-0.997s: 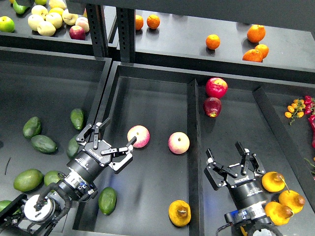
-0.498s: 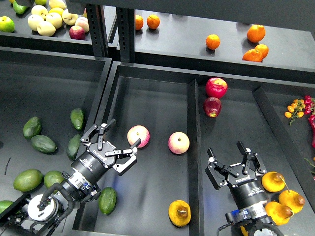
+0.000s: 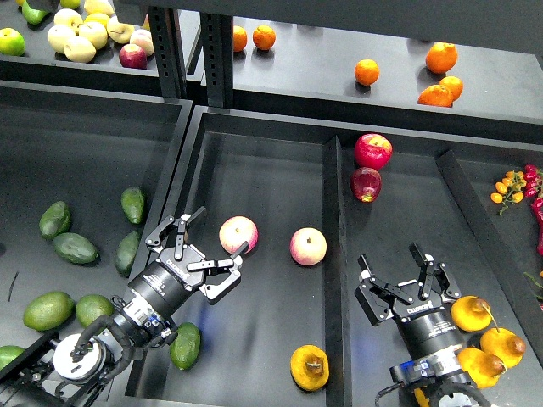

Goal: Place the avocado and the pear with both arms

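Several dark green avocados lie in the left bin, one [image 3: 133,204] nearest the divider, and another avocado [image 3: 186,345] lies at the front left of the middle bin. A golden pear [image 3: 310,366] lies at the front right of the middle bin, and four more pears [image 3: 471,313] lie in the right bin. My left gripper [image 3: 219,231] is open and empty over the middle bin, just left of a blushed apple [image 3: 238,235]. My right gripper [image 3: 390,257] is open and empty, left of the pears in the right bin.
A second blushed apple [image 3: 308,247] lies mid-bin. Two red apples [image 3: 373,151] sit at the back of the right bin. Bigger light green fruits [image 3: 48,310] lie front left. Oranges [image 3: 366,71] and pale apples [image 3: 81,38] are on the back shelf. Bin dividers [image 3: 333,254] stand between compartments.
My left gripper has moved a little to the right and forward, closer to the blushed apple. My right gripper has barely shifted. No fruit has moved.
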Controlling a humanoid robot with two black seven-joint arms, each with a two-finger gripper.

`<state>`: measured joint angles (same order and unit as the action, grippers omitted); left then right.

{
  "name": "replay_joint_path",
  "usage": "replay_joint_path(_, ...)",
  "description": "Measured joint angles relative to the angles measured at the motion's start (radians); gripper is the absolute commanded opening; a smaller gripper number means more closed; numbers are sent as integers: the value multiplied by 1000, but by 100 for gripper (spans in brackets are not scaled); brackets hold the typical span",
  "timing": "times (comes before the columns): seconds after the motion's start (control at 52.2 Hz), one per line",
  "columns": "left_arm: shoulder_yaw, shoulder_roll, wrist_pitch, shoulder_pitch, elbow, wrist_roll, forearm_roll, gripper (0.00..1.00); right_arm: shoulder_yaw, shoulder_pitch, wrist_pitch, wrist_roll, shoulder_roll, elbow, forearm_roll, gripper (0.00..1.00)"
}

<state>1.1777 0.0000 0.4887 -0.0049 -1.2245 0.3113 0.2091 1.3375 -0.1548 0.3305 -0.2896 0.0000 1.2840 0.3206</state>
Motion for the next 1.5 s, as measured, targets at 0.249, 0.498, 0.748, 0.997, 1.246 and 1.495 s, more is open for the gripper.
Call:
replay_joint_path(0.249,-10,0,0,-1,7,0,-2,99,2,-6,1,0,0,0,0,99)
replay_joint_path(0.498,-12,0,0,-4,0,4,-33,99,-11,-6,-4,0,0,0,0,99)
replay_joint_path(0.748,-16,0,0,-24,-6,20,-99,99,-14,-3,-4,0,0,0,0,99)
replay_joint_path(0.997,-51,0,0,-104,-13,113,-305,99,1,12,-4,0,0,0,0,99)
replay_joint_path(1.246,-323,205,0,-344,-20,162,-398,99,51,40,-6,0,0,1,0,99)
replay_joint_path(1.495,-600,419,0,-617,-15,167,-412,99,105,68,-25,1,0,0,0,99)
